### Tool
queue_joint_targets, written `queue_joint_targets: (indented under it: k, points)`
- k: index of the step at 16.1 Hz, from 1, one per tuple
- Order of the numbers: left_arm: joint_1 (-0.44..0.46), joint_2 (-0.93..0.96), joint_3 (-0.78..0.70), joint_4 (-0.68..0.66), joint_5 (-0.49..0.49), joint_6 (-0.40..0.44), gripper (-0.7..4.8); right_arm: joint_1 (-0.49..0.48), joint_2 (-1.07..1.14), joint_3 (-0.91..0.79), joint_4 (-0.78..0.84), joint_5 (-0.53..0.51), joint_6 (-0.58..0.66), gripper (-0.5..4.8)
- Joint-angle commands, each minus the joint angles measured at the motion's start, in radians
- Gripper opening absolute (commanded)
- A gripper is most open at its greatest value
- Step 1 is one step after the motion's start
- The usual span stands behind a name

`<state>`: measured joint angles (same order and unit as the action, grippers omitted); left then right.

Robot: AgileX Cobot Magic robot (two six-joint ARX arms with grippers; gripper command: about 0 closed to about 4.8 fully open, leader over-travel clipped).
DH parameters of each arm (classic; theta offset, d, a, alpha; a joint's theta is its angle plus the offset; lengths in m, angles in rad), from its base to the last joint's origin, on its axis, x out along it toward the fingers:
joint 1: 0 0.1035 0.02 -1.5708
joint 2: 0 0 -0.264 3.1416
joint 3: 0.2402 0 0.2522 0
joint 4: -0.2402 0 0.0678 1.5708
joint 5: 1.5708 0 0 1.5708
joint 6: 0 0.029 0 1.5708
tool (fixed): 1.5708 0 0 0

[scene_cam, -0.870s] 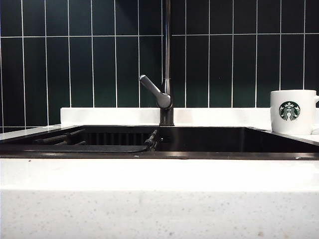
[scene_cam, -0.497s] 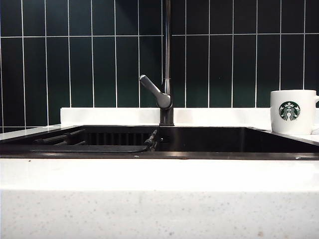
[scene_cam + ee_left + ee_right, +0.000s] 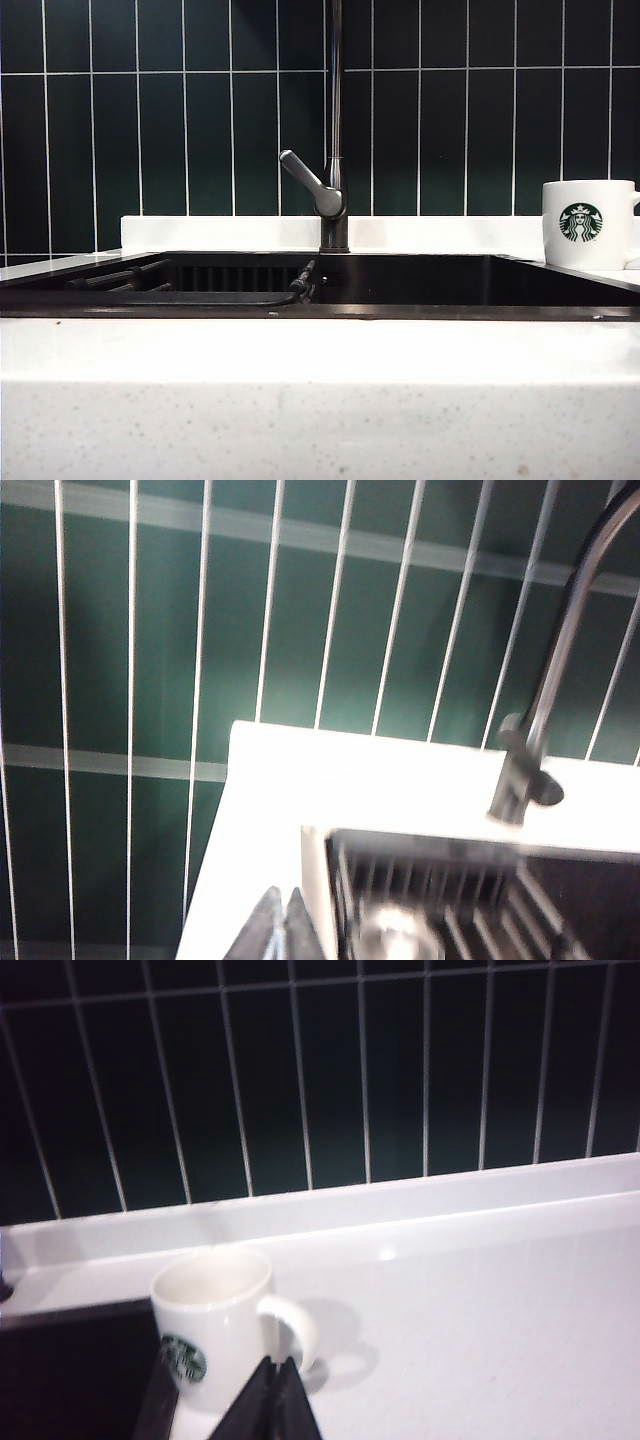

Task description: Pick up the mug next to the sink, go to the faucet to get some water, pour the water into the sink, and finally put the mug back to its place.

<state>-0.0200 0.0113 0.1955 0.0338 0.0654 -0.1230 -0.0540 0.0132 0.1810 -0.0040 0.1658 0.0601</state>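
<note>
The white mug [image 3: 588, 224] with its green logo stands upright on the counter at the right of the sink [image 3: 450, 282]. In the right wrist view the mug [image 3: 212, 1320] stands empty beside the sink's dark edge, handle turned toward my right gripper [image 3: 277, 1364], which is shut with nothing in it and held back from the mug. The dark faucet [image 3: 336, 120] rises behind the sink's middle, its grey lever [image 3: 310, 183] angled up to the left. My left gripper [image 3: 284, 896] is shut and empty near the sink's left corner [image 3: 322, 842], with the faucet [image 3: 548, 695] farther off. Neither gripper shows in the exterior view.
A dark rack [image 3: 190, 285] lies in the left half of the basin. White speckled stone [image 3: 320, 400] fronts the sink, with a low white ledge [image 3: 220, 232] behind it. Dark green tiles [image 3: 180, 130] cover the back wall.
</note>
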Motion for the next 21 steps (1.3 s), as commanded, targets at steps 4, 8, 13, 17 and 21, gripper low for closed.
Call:
queue_joint_targets:
  k: [4, 8, 13, 17, 21]
  points:
    - [0.000, 0.271, 0.138, 0.146, 0.127, 0.108, -0.06, -0.004, 0.260, 0.243, -0.026, 0.017, -0.103, -0.09]
    - [0.000, 0.588, 0.328, 0.226, 0.190, 0.123, -0.06, -0.004, 0.477, 0.392, -0.027, 0.017, -0.153, -0.09]
    - [0.000, 0.863, 0.378, 0.455, 0.325, 0.082, 0.61, -0.003, 0.543, 0.434, -0.036, -0.091, -0.084, 0.04]
    - [0.000, 1.004, 0.378, 0.501, 0.336, 0.090, 0.67, -0.005, 0.568, 0.433, -0.043, -0.029, -0.099, 1.50]
    - [-0.002, 1.217, 0.443, 0.551, 0.368, 0.139, 0.67, -0.015, 0.748, 0.433, -0.039, 0.024, -0.140, 1.72]
